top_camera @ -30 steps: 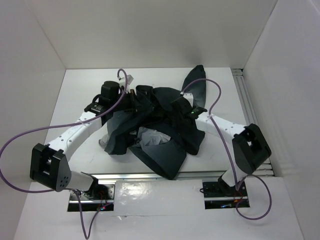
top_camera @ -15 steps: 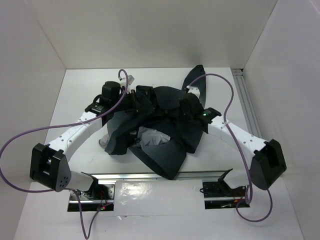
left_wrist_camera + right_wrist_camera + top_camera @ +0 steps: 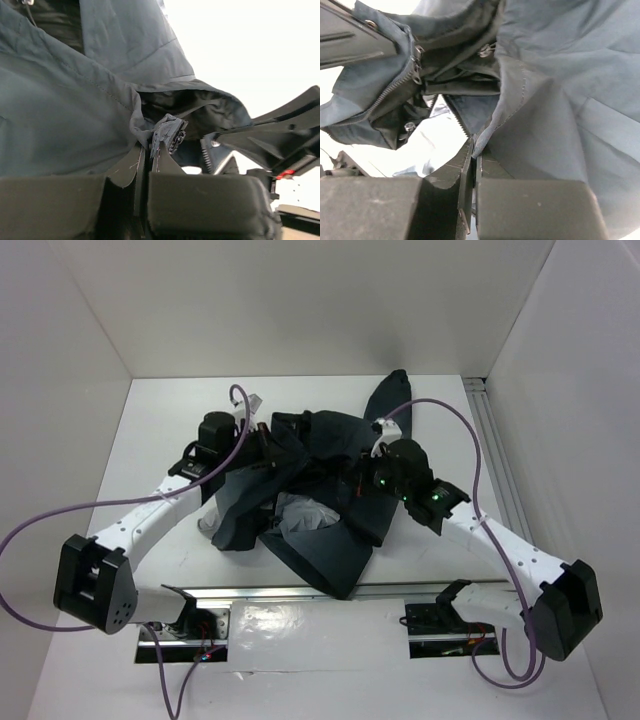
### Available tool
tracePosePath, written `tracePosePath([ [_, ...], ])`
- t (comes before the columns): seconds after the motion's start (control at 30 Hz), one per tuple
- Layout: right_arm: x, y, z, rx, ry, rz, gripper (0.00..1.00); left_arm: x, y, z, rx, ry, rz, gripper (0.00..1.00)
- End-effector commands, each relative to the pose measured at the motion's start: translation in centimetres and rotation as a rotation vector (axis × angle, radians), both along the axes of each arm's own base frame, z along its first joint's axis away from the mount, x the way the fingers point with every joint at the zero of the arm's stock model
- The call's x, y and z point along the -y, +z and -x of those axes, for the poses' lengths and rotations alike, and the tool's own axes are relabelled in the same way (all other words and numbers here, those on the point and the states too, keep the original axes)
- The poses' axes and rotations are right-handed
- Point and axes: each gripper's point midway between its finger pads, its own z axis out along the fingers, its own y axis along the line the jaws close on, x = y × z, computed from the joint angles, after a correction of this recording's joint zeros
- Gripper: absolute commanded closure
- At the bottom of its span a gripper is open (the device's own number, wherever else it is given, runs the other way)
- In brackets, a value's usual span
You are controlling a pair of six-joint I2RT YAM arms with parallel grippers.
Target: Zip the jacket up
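The dark charcoal jacket lies crumpled in the middle of the table, its light grey lining showing near the centre. My left gripper is shut on the jacket's zipper edge at the heap's upper left. My right gripper is shut on a thin fold of the jacket's hem at the heap's right. Open zipper teeth and a metal pull show in the right wrist view. A dark sleeve or flap sticks out toward the back right.
White walls enclose the table on three sides. A metal rail runs along the right edge, another along the front. Purple cables loop off both arms. The right arm's elbow hangs at the near right.
The right gripper has closed on the jacket's fold while its arm swung, the elbow dropping toward the near right corner. The left arm shifted slightly and kept its grip.
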Motion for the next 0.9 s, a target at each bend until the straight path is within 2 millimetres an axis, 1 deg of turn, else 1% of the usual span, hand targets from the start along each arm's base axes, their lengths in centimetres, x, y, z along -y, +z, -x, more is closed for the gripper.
tracePosePath([
  [0.0,-1.9,4.1,-0.4,0.172,0.078,-0.173,1.00,1.2,4.1,1.1,0.117,-0.036,0.147,1.00],
  [0.03,-1.9,4.6,-0.3,0.191,0.075,-0.196,1.00,1.0,4.2,1.1,0.128,-0.019,0.158,1.00],
  [0.07,-1.9,3.7,-0.2,0.175,0.070,-0.207,1.00,1.0,3.9,1.8,0.118,-0.011,0.175,1.00],
  [0.1,-1.7,4.6,-0.5,0.211,0.060,-0.239,1.00,0.9,4.3,1.7,0.141,-0.002,0.192,1.00],
  [0.13,-1.8,4.6,-0.5,0.221,0.060,-0.245,1.00,0.8,4.3,1.8,0.146,0.010,0.200,1.00],
  [0.17,-1.8,4.5,-0.5,0.216,0.056,-0.257,1.00,0.7,3.6,2.1,0.132,0.014,0.205,1.00],
  [0.2,-2.0,5.3,-0.6,0.233,0.054,-0.285,1.00,0.5,4.2,2.5,0.147,0.015,0.222,1.00],
  [0.23,-2.0,5.2,-0.6,0.230,0.052,-0.294,1.00,0.3,4.4,2.4,0.162,0.030,0.225,1.00],
  [0.27,-2.2,5.4,-0.7,0.226,0.047,-0.312,1.00,0.4,4.0,2.8,0.157,0.030,0.222,1.00],
  [0.37,-2.6,5.7,-1.2,0.246,0.044,-0.357,1.00,0.0,4.6,3.0,0.171,0.054,0.231,1.00],
  [0.4,-2.7,5.7,-1.0,0.242,0.050,-0.373,1.00,-0.2,4.5,3.1,0.166,0.065,0.238,1.00],
  [0.43,-2.8,5.6,-1.2,0.253,0.052,-0.380,1.00,-0.2,4.5,3.1,0.166,0.065,0.238,1.00],
  [0.47,-3.0,6.0,-1.1,0.256,0.061,-0.397,1.00,-0.2,4.5,3.1,0.166,0.065,0.238,1.00],
  [0.5,-3.1,5.5,-1.1,0.251,0.060,-0.394,1.00,-0.2,4.5,3.1,0.166,0.065,0.238,1.00],
  [0.53,-3.2,5.4,-1.3,0.246,0.058,-0.401,1.00,-0.1,4.6,3.2,0.156,0.058,0.246,1.00],
  [0.57,-3.4,5.2,-1.3,0.242,0.069,-0.402,1.00,0.1,5.3,3.3,0.172,0.045,0.256,1.00],
  [0.6,-3.6,5.2,-1.2,0.240,0.079,-0.403,1.00,0.1,5.3,3.3,0.173,0.045,0.256,1.00],
  [0.63,-3.7,5.6,-1.4,0.249,0.080,-0.409,1.00,0.3,5.0,3.4,0.156,0.035,0.260,1.00],
  [0.67,-3.9,5.9,-1.3,0.260,0.092,-0.418,1.00,0.3,5.3,3.3,0.168,0.034,0.266,1.00],
  [0.7,-3.9,5.9,-1.3,0.260,0.093,-0.418,1.00,0.5,5.0,3.3,0.158,0.023,0.264,1.00],
  [0.87,-4.1,6.4,-1.4,0.281,0.106,-0.421,1.00,0.8,5.1,3.5,0.146,0.004,0.272,1.00],
])
